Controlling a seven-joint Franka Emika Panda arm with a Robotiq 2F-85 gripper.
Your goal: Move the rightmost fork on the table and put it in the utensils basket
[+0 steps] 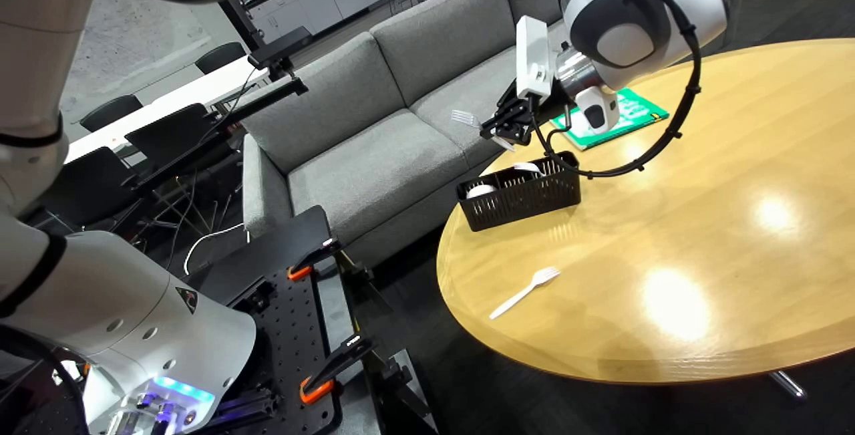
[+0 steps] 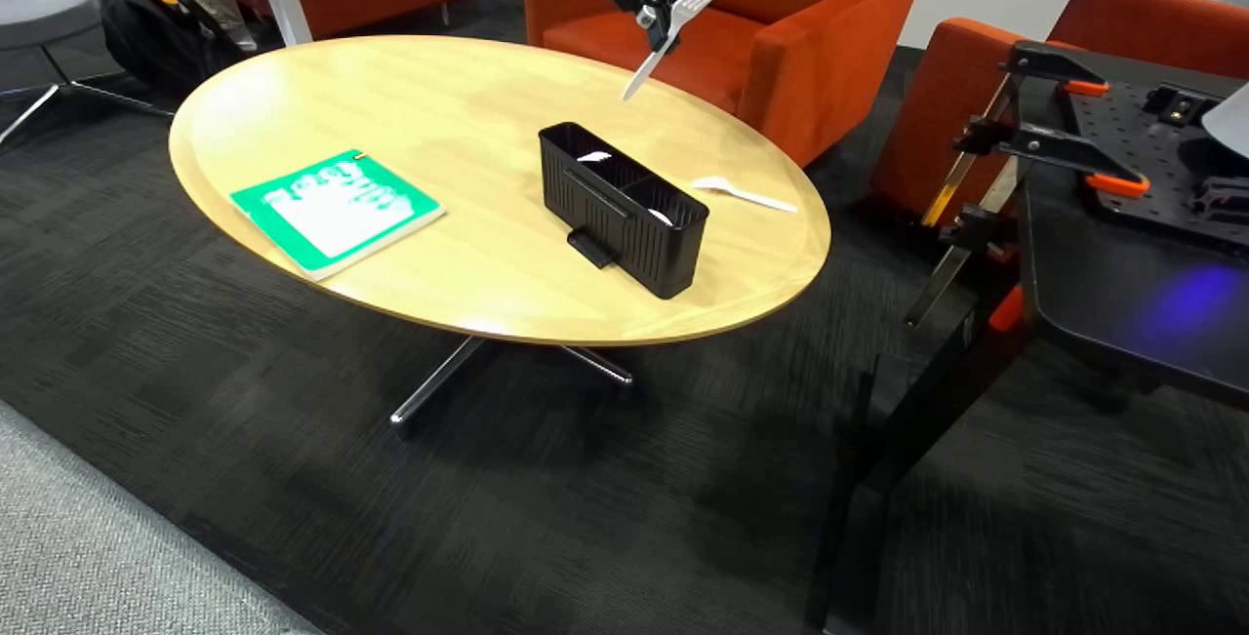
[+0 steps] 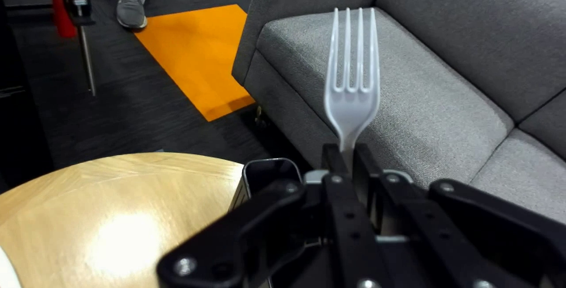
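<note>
My gripper (image 1: 491, 129) is shut on a white plastic fork (image 1: 465, 117), gripping its handle just below the head; it also shows in the wrist view (image 3: 352, 102). In an exterior view the fork (image 2: 693, 3) hangs tilted in the air, tines up, handle end down, above the black utensils basket's height and apart from it. The basket (image 2: 624, 220) stands on the honey-coloured table (image 2: 439, 99), with white utensils partly visible inside. In the wrist view its rim (image 3: 270, 160) shows left of the fingers, mostly hidden by them. Another white fork (image 1: 532, 283) lies on the table near its edge.
A green-and-white book (image 2: 337, 211) lies on the table beyond the basket. A grey sofa (image 1: 374, 148) stands alongside the table. An orange armchair (image 2: 829, 59) is on another side. A black bench (image 2: 1151, 264) with clamps stands near the table. A white edge (image 3: 5, 268) shows lower left.
</note>
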